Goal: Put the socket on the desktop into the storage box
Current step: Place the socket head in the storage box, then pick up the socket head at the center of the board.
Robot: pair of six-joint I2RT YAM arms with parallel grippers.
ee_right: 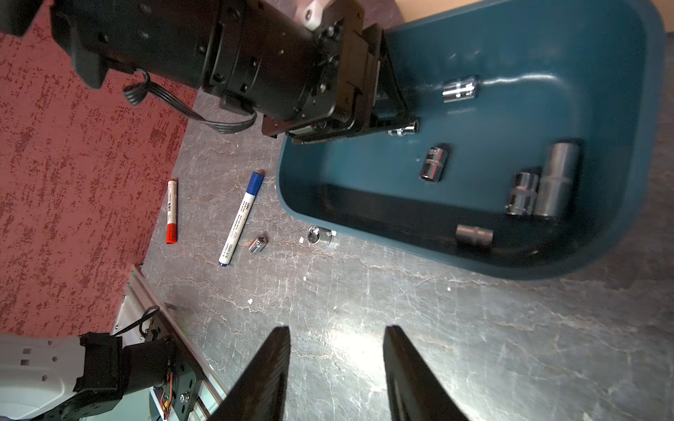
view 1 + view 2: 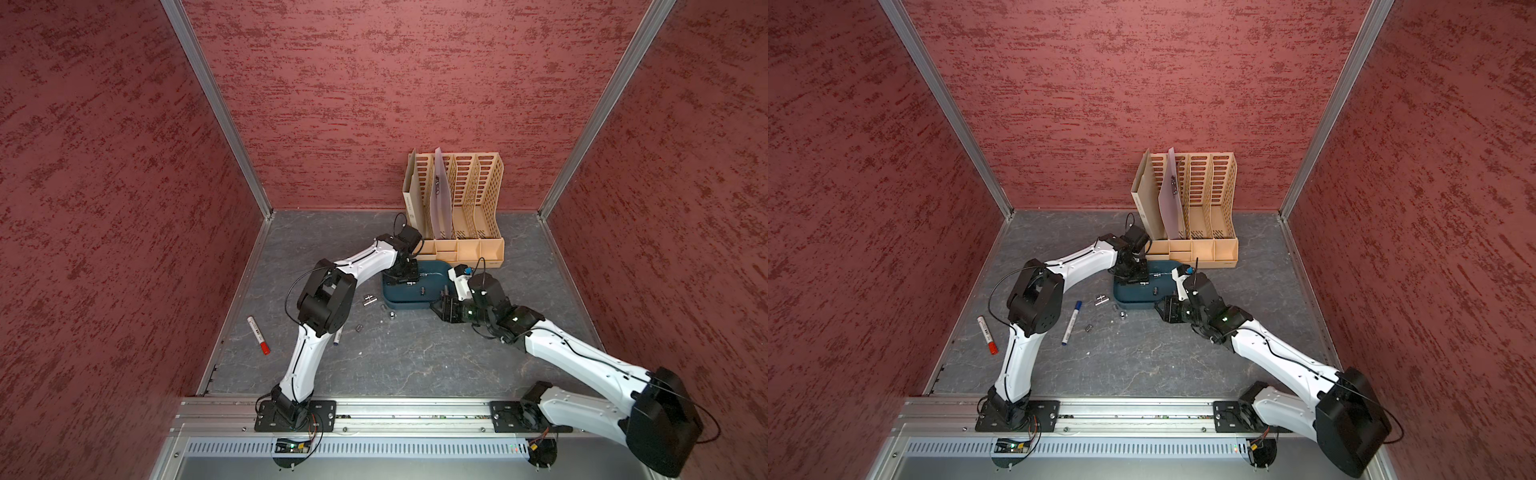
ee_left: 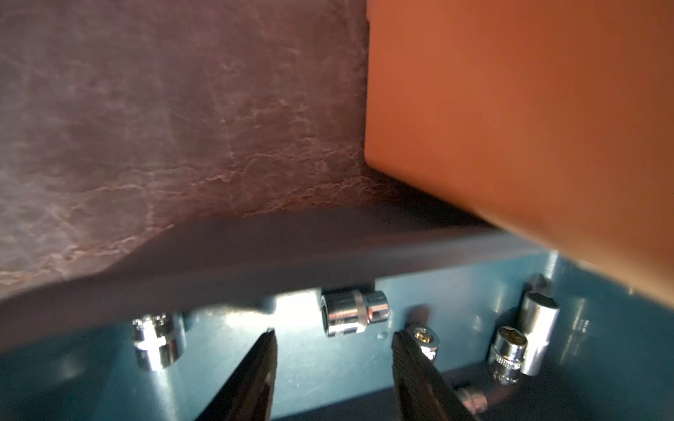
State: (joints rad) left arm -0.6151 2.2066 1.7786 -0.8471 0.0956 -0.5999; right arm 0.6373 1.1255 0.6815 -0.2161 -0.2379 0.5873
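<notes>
So the left pincer (image 3: pixel 333 333) hangs inside the storage box (image 1: pixel 649 109), fingers clearly apart with nothing between them. We can see one little socket (image 3: pixel 423 339) lying just beside one fingertip. Six more sockets (image 1: pixel 434 164) lie on the box floor. The right pincer (image 1: pixel 335 328) is partly open and empty too, over the desktop (image 1: pixel 364 291) just beside the box. A few loose sockets (image 1: pixel 258 243) sit out on the desktop near a blue marker (image 1: pixel 242 215).

Teal storage box (image 1: pixel 583 47) w/ chrome sockets (image 1: pixel 459 88); tan slotted rack (image 2: pixel 478 199), mottled red walls (image 2: pixel 374 83)
</notes>
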